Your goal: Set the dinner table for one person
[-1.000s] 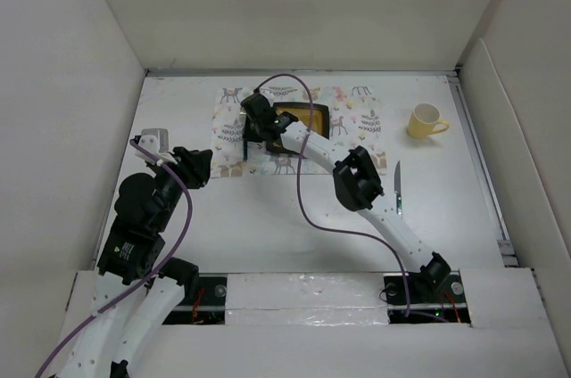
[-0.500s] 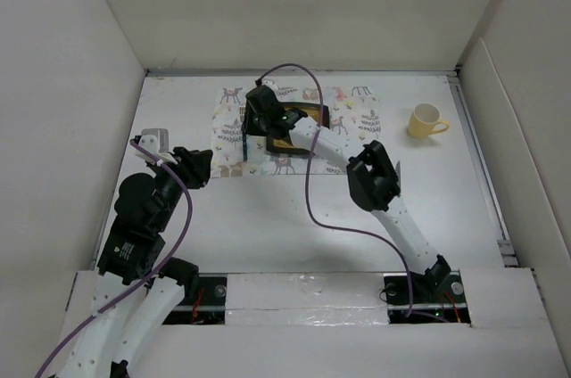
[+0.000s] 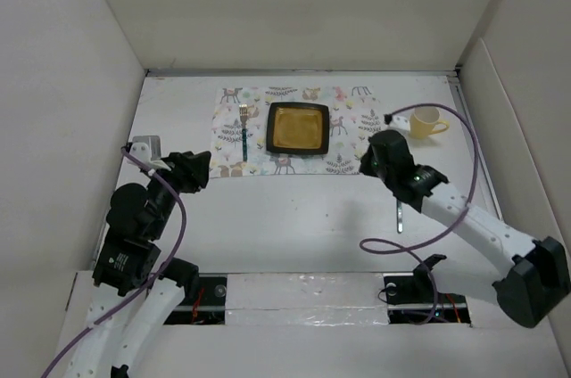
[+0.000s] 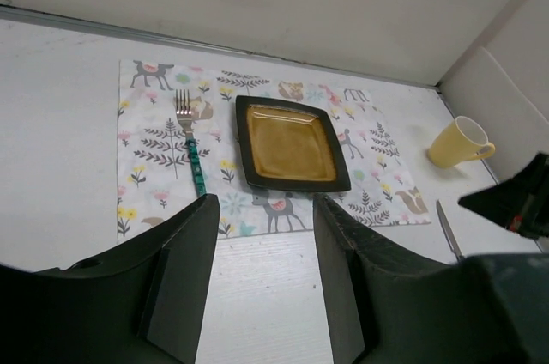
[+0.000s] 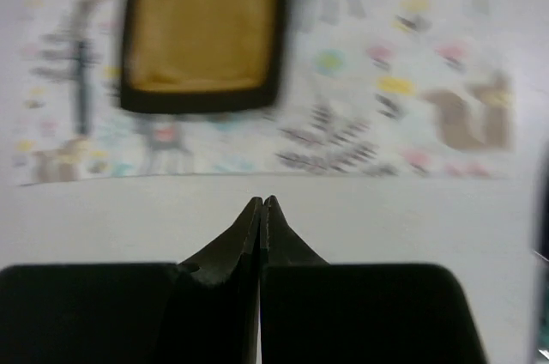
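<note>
A printed placemat [image 3: 348,133] lies at the far middle of the white dinner table [image 3: 285,209]. A square black-rimmed amber plate [image 3: 299,127] sits on the mat's middle, with a teal-handled fork [image 3: 243,133] on the mat to its left. A knife [image 3: 399,209] lies on the bare table right of the mat, partly under my right arm. A yellow mug [image 3: 426,121] stands at the far right. My right gripper [image 3: 368,160] is shut and empty, near the mat's right front corner; its closed tips [image 5: 262,203] point at the plate [image 5: 206,33]. My left gripper [image 3: 198,169] is open and empty, left of the mat.
White walls [image 3: 76,110] edge the table on the left, far and right sides. In the left wrist view, the plate [image 4: 292,142], fork [image 4: 190,149], mug [image 4: 460,142] and knife tip [image 4: 448,228] show beyond my open left gripper [image 4: 262,227].
My right arm has pulled back from over the fork and plate to the mat's right front corner, with nothing in its jaws. The fork stays on the mat. The left arm barely moved.
</note>
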Robot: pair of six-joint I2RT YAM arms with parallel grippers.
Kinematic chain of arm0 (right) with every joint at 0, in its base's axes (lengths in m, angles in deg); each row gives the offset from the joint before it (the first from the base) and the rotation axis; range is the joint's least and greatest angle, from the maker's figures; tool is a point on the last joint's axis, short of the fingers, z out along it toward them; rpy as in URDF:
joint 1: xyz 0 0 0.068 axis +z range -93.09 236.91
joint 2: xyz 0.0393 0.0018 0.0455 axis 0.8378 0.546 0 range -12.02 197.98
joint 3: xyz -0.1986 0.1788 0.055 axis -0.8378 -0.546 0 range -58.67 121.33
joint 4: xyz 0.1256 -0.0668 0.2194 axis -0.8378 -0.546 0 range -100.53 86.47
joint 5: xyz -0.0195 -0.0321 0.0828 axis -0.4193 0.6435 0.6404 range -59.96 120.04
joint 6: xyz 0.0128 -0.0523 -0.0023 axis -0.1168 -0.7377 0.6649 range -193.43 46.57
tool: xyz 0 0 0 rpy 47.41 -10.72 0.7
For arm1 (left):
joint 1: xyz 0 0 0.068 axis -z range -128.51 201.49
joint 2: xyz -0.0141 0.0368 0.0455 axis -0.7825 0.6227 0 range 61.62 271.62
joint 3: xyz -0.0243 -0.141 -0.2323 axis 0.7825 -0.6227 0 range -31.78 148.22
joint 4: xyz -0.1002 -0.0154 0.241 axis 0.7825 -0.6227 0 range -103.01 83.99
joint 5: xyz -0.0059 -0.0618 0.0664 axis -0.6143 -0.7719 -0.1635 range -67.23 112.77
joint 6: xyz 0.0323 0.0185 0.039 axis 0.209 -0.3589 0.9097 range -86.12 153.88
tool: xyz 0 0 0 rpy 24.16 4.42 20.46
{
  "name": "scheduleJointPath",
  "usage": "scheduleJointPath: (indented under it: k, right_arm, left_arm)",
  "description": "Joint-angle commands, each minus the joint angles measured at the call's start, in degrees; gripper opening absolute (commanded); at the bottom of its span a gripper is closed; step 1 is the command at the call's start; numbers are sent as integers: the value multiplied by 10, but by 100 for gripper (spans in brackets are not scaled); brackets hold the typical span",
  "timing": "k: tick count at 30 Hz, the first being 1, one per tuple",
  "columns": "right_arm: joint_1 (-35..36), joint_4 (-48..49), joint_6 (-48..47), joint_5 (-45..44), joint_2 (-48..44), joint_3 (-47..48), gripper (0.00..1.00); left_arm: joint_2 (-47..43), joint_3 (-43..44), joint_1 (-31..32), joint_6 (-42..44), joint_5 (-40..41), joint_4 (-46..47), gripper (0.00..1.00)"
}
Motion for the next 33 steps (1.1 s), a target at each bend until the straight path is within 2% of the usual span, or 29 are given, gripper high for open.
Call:
scheduleJointPath:
  k: [1, 2, 4, 5, 7, 8, 9, 11, 12, 15, 19, 27, 28, 33]
  right_arm:
    - [-76, -136, 28, -3, -126, -123, 5]
    - [-88, -137, 36, -3, -126, -143, 11]
    - [-121, -131, 41, 35, -185, -194, 26]
    - [-166, -132, 41, 65, -196, -204, 37]
    - [-214, -136, 30, 94, -206, -221, 46]
    - [-240, -137, 4, 122, -199, -226, 54]
    - [-293, -145, -14, 139, -188, -222, 55]
    - [-336, -166, -58, 184, -139, -198, 58]
    - [-364, -168, -64, 200, -120, -193, 58]
    - [-369, -174, -68, 227, -29, -169, 57]
    - [-369, -177, -84, 231, 67, -146, 42]
    - [-319, -228, -61, 185, 118, -110, 30]
    - [-309, -240, -57, 178, 133, -103, 26]
    - [-260, -316, -50, 96, 210, -30, 19]
  left_arm:
    - [-20, 10, -3, 3, 2, 23, 45]
    - [-20, 9, -3, 3, 2, 23, 46]
    - [-32, 10, -3, 3, 0, 23, 46]
    - [-33, 10, -3, 4, 3, 23, 47]
    - [-39, 9, -3, 4, 8, 23, 47]
    - [-40, 10, -3, 4, 5, 22, 47]
    - [-43, 10, -3, 4, 4, 24, 47]
    - [-48, 12, -3, 4, 3, 24, 47]
    - [-50, 13, 2, 4, 5, 23, 48]
    - [-61, 14, 2, 5, 7, 23, 48]
    - [-68, 15, 2, 4, 17, 21, 48]
    - [-69, 16, 7, 6, 19, 21, 48]
    - [-69, 17, 7, 6, 24, 21, 48]
    - [-82, 21, 7, 6, 31, 22, 48]
